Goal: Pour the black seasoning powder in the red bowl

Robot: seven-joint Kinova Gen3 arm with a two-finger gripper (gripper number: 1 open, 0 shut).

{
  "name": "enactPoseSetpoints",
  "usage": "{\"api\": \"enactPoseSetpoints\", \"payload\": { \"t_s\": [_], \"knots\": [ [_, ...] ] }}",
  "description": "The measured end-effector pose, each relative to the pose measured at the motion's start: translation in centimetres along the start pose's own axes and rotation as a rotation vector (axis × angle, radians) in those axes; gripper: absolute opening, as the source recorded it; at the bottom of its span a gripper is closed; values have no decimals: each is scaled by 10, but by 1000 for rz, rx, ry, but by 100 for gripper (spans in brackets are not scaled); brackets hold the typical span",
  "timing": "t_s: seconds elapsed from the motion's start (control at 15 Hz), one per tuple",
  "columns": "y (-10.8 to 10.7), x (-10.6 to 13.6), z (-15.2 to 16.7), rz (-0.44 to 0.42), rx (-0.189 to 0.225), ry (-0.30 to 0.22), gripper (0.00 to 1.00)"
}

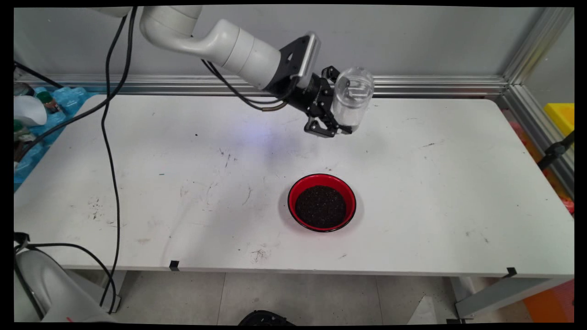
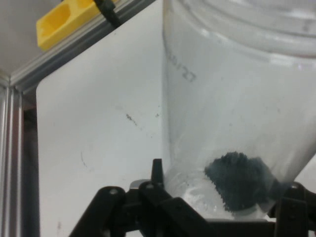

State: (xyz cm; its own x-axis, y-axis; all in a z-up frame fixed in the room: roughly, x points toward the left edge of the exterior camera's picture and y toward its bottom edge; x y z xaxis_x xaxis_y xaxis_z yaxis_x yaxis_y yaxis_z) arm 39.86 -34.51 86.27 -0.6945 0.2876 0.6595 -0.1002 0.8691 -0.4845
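My gripper (image 1: 340,109) is shut on a clear plastic cup (image 1: 352,96), held in the air above the table's far middle, mouth upward and slightly tilted. In the hand view the cup (image 2: 237,98) fills the right side, and a small heap of dark grains (image 2: 239,180) lies at its bottom near the fingers. A red bowl (image 1: 322,202) filled with dark grains (image 1: 320,206) stands on the white table (image 1: 183,183), below and nearer the front than the cup.
Black cables (image 1: 110,137) hang from the arm across the table's left side. Bottles and clutter on blue cloth (image 1: 32,114) lie at the far left. A yellow bin (image 1: 560,117) sits beyond the right edge behind the aluminium rail (image 1: 527,91).
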Motion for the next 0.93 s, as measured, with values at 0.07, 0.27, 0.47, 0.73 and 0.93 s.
{"api": "enactPoseSetpoints", "payload": {
  "t_s": [0.07, 0.27, 0.47, 0.73, 0.93],
  "knots": [
    [-2, 1, 1, -31, -2, -4, 0],
    [-5, 2, 2, -100, -10, -13, 0],
    [-10, 4, 3, -195, -18, -25, 0],
    [-14, 2, 6, -321, -25, -45, 0],
    [-14, 0, 8, -409, -32, -62, 0]
  ]
}}
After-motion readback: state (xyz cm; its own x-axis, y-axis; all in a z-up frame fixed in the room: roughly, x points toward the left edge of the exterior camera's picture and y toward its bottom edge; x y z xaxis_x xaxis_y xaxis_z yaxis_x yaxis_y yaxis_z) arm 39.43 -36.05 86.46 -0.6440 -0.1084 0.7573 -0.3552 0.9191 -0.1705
